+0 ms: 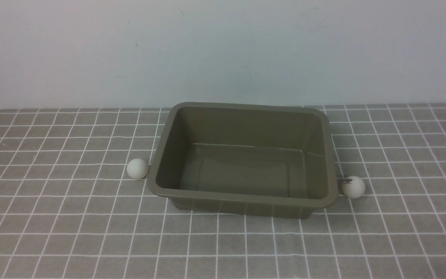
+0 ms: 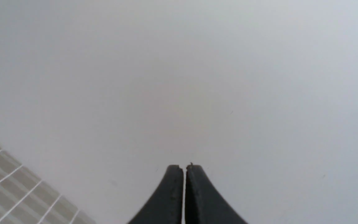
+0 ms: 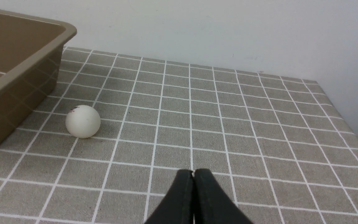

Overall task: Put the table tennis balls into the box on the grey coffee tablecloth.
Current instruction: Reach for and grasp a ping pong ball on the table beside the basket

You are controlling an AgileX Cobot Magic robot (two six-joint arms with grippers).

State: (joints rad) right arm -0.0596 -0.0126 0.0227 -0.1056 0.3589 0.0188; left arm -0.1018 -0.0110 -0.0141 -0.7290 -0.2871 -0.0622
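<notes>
Two balls are waiting on the tablecloth [image 1: 52,217], left ball [image 1: 137,169] and right ball [image 1: 353,187] each just beside the empty box [image 1: 242,197]. My right fingers [image 3: 183,196], pinched together on nothing, are facing the right ball, lying ahead and boxward. My left fingers [image 2: 172,196], likewise pinched, are seeing mostly wall [image 2: 197,77].

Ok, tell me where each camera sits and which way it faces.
Front: between the arms, looking forward-down at box, left ball, right ball, tablecloth; no arm shows.
Left wrist: on left arm, facing the wall; shut left gripper shows.
Right wrist: on right arm, low over tablecloth; shut right gripper shows.
Shared: front and right wrist show box, right ball.
</notes>
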